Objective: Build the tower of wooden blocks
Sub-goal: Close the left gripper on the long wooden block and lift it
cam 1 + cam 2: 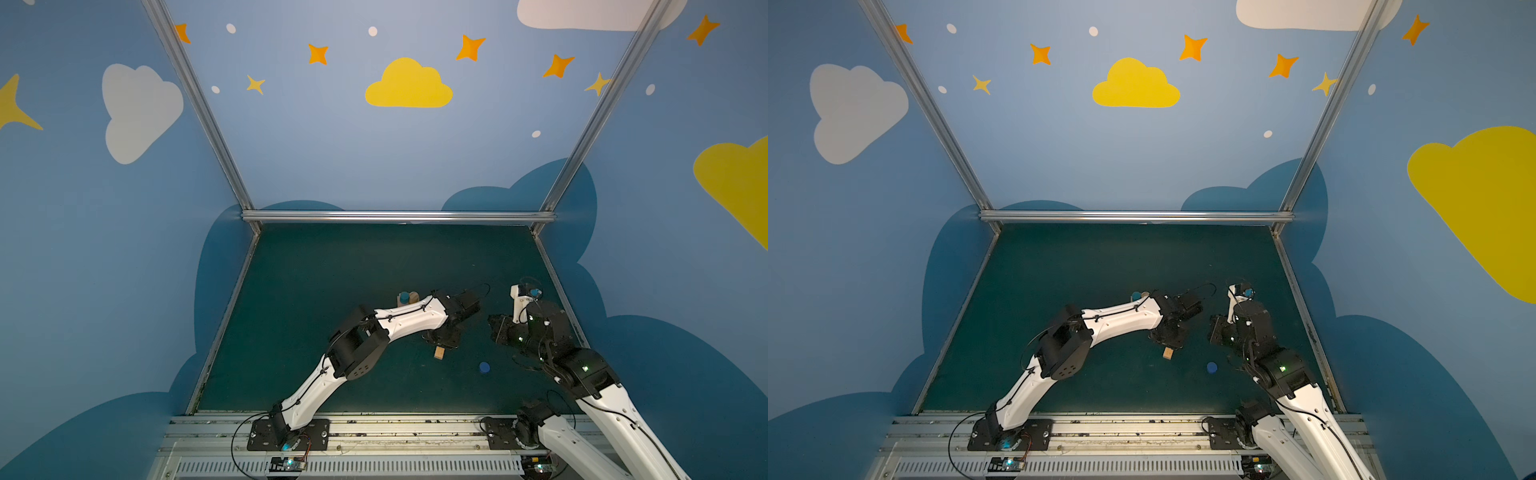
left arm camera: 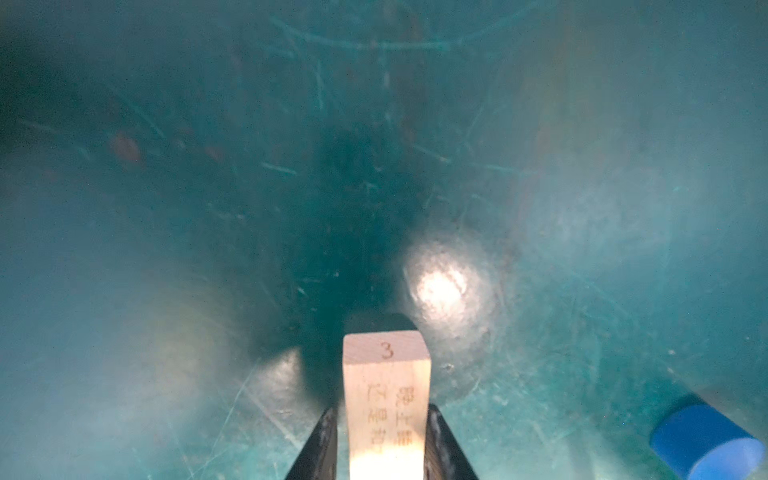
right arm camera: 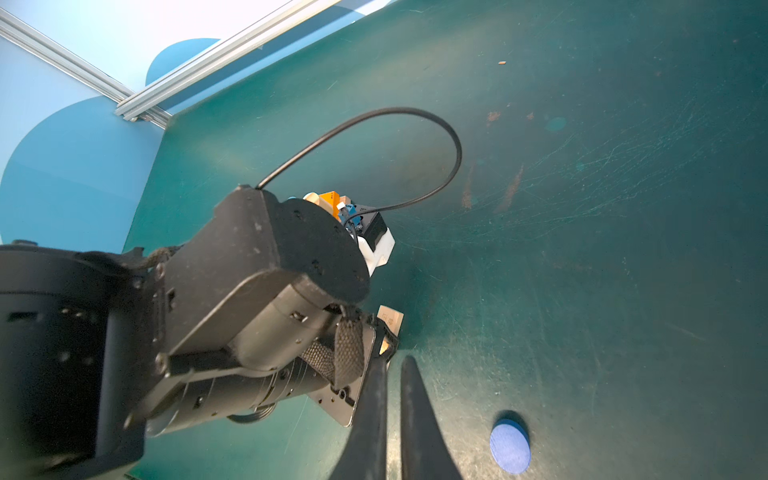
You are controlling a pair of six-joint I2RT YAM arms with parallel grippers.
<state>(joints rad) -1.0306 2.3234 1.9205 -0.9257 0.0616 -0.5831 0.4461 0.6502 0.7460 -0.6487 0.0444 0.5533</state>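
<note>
My left jaws clamp a squared, pale wood bar (image 2: 386, 399) with a "3" burned into its smooth end face, over the scratched, glossy green tabletop (image 2: 540, 166). My right jaws are pressed together, empty. Nearby sits a matte dark-blue short cylinder (image 3: 510, 445) — the teal cylinder (image 1: 404, 297) stands behind my left forearm.

Around the left gripper (image 2: 384, 411)
The wood bar (image 2: 386, 374) sits between its jaws, jutting beyond their tips; the short cylinder (image 2: 706, 442) lies on the table (image 2: 208, 249), apart, off to one side.
</note>
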